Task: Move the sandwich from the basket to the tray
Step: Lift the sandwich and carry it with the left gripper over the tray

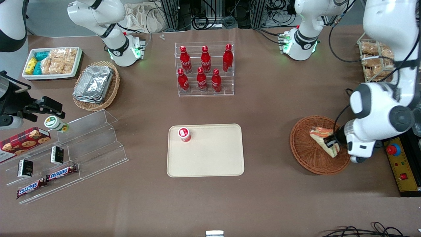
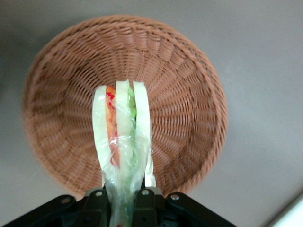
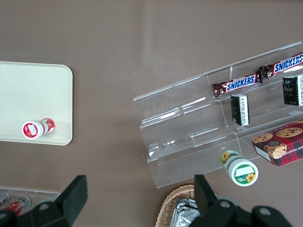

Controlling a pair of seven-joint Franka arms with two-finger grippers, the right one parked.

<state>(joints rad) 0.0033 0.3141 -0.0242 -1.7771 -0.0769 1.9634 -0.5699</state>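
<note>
The clear-wrapped sandwich [image 1: 324, 140] [image 2: 122, 142] hangs over the reddish-brown wicker basket [image 1: 304, 149] [image 2: 189, 94], a triangular wedge of white bread with orange and green filling. My left gripper [image 1: 330, 143] [image 2: 122, 201] is shut on its wrapped end, with a black finger on each side. In the left wrist view the wedge appears lifted above the basket's floor. The cream tray [image 1: 210, 158] [image 3: 28, 90] lies at the table's middle, toward the parked arm from the basket, with a small red-and-white cup [image 1: 184, 134] [image 3: 37, 128] on its corner.
A clear rack of several red bottles [image 1: 205, 69] stands farther from the front camera than the tray. A clear stepped shelf with snack bars [image 1: 65, 154] and a tan basket of foil containers [image 1: 96, 85] lie toward the parked arm's end. A control box [image 1: 403, 168] sits beside the reddish-brown basket.
</note>
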